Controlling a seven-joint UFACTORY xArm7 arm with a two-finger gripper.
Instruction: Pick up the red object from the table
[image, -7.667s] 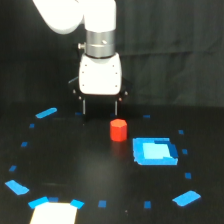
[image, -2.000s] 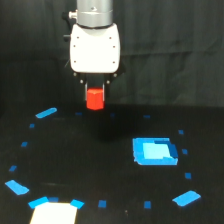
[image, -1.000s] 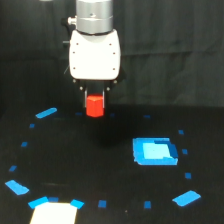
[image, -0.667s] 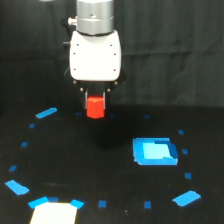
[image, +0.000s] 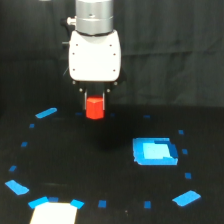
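Red object (image: 94, 108) hung clamped between the gripper (image: 95, 106) fingers, clear of the black tabletop (image: 110, 200), left of and farther back than the blue square patch (image: 154, 151). Grasped from above, presumably so it would lift straight off.

The arm ends in a silver-grey metal cylinder with a darker band round it. Below sits a rounded white housing, wider than the cylinder, with small dark spots down its left and right sides. The claw (image: 94, 100) has short, dark, narrow fingers.
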